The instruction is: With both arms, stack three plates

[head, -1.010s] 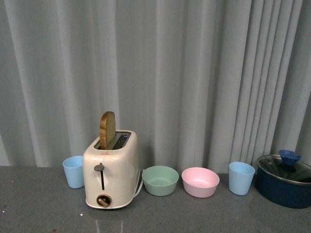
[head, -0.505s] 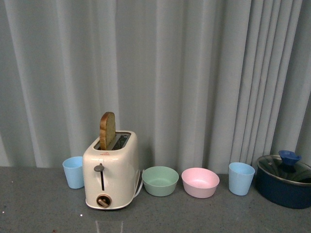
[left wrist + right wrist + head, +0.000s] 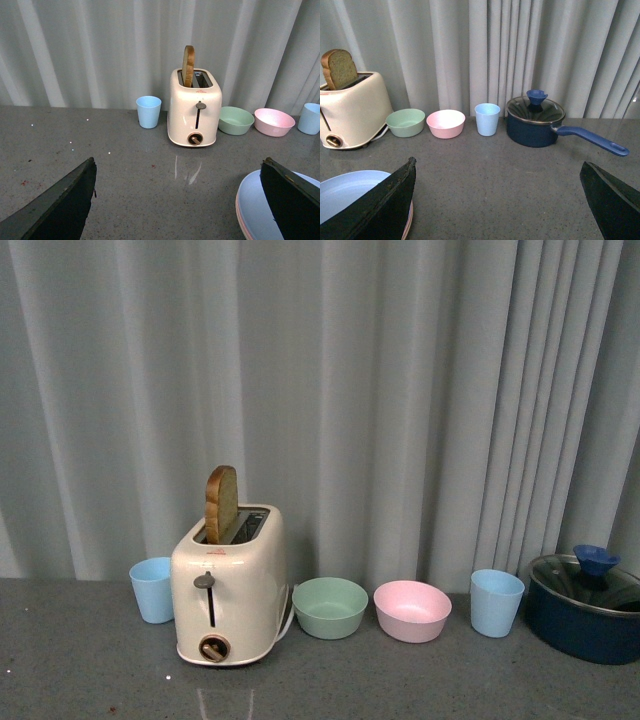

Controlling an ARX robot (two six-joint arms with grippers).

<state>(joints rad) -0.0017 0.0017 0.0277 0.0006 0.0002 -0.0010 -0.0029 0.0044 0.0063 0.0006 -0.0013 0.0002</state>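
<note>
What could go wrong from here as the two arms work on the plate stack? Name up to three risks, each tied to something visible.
1. The front view misses the plates; only the wrist views catch the blue plate on a pink rim, so alignment is hard to judge.
2. The left gripper's finger overlaps the stack edge in view; a careless move might nudge it.
3. The toaster, with bread standing in its slot, stands behind the stack; a wide swing could strike it.

Grey speckled counter (image 3: 80,680): toaster (image 3: 228,595) at 7 o'clock, green bowl (image 3: 330,608), pink bowl (image 3: 412,611), blue cups (image 3: 497,603), pot (image 3: 588,607) at 4; plates (image 3: 260,212) stacked.
</note>
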